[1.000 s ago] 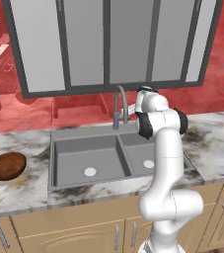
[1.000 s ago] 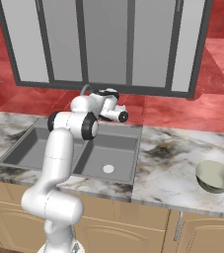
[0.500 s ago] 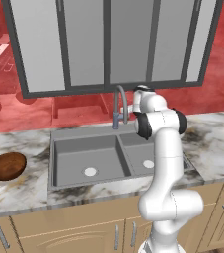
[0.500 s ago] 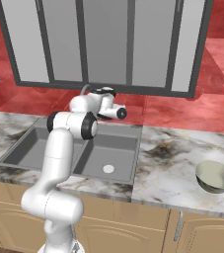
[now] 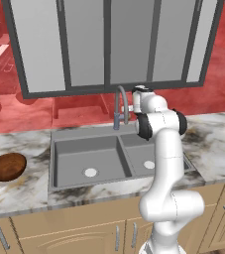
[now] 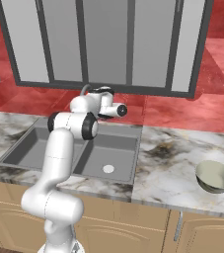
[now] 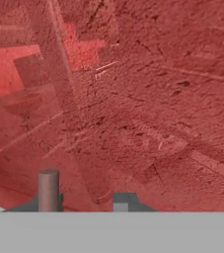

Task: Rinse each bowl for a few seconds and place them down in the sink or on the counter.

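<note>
The dark reddish-brown bowl [image 5: 7, 166] sits upright on the counter [image 5: 15, 191] left of the sink [image 5: 84, 149]. The pale greenish-beige bowl [image 6: 214, 176] stands on the counter [image 6: 168, 168] far right of the sink [image 6: 34, 143]. Neither bowl is near the arm. My hand [image 5: 142, 99] is raised behind the right basin, just right of the curved faucet [image 5: 120, 106], and faces the red back wall. In the hand view my gripper [image 7: 78, 203] shows low, with a grey upright cylinder [image 7: 48, 190] by one tip. Nothing visibly lies between the fingers, and I cannot read their gap.
Each basin has a white round drain [image 5: 90, 172]. Window frames [image 5: 109, 44] hang above the red wall behind the sink. Light wooden cabinets [image 5: 74, 233] run below the counter. Brown stains mark the marble right of the sink [image 6: 165, 148].
The hand has shifted slightly toward the faucet. Both bowls stay where they were.
</note>
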You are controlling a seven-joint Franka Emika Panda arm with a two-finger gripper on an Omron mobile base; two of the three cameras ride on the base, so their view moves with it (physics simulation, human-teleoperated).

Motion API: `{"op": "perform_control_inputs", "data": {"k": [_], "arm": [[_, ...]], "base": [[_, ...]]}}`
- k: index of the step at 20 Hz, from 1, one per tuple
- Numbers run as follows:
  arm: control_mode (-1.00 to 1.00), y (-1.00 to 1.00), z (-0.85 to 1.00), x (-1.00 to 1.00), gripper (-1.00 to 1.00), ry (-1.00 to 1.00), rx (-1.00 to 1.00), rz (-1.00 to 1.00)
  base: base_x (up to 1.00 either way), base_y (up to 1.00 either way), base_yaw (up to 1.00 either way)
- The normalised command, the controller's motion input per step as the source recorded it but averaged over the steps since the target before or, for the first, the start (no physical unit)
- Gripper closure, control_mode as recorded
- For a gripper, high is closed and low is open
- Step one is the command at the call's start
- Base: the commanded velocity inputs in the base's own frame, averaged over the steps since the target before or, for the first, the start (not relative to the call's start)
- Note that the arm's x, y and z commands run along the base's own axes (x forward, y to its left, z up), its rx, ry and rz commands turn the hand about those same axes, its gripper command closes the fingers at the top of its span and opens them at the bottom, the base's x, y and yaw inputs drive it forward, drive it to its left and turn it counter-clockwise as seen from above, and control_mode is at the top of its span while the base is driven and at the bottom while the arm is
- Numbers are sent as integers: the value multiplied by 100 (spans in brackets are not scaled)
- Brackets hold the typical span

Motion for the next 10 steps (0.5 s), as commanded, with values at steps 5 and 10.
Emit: {"op": "perform_control_inputs", "data": {"k": [5,10], "arm": [[-100,-56,-17,-2,100,8,6,-2],[-100,-52,-22,0,100,9,6,-3]], "base": [[0,0,0],[0,0,0]]}}
